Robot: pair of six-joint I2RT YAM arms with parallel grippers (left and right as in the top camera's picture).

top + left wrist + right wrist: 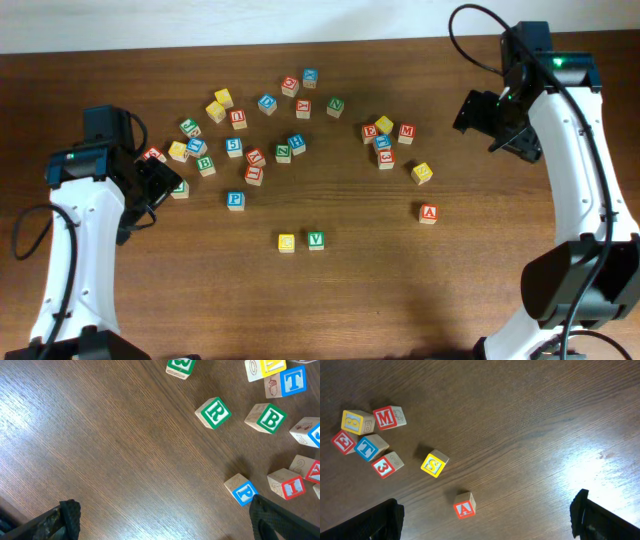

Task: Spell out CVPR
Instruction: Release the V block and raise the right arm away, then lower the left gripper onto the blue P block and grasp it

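Note:
A yellow block (286,242), its letter too small to read, and a green V block (316,240) sit side by side near the table's front middle. A blue P block (235,199) lies left of them and also shows in the left wrist view (243,491), beside my right fingertip. A green R block (215,412) lies on the wood ahead of my left gripper (167,520), which is open and empty; overhead, the block (180,188) sits at the gripper's (150,185) edge. My right gripper (497,125) is open and empty, high at the right (487,517).
Several loose letter blocks are scattered across the back middle, including a green B (270,417). A cluster with a red M (387,416) and a blue N (370,447) sits right of centre. A yellow S (434,464) and a red A (464,506) lie apart from it.

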